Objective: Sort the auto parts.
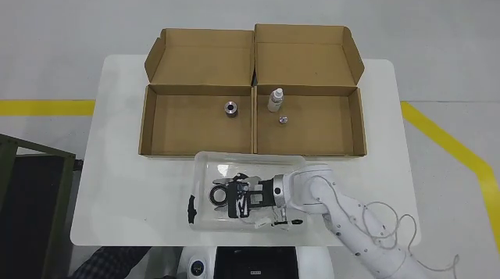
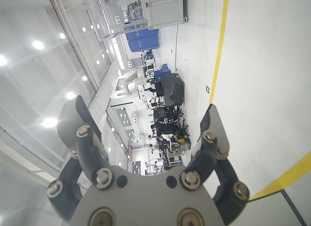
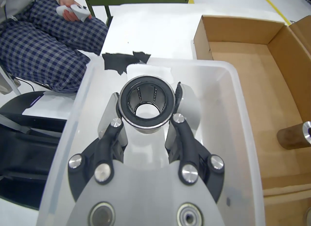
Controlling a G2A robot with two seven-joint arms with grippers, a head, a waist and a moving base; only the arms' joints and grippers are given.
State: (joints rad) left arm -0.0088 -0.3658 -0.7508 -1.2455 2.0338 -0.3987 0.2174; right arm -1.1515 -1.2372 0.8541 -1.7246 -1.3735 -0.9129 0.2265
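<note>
Right gripper [image 3: 147, 94] pinched the steel bearing [image 3: 148, 122] by its sides; looked heavy, stiff, slick, so a mid-body hold seemed right. Left gripper [image 2: 145, 102] sat spread.

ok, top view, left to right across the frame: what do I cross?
cart → tape → ring → bottle
</note>
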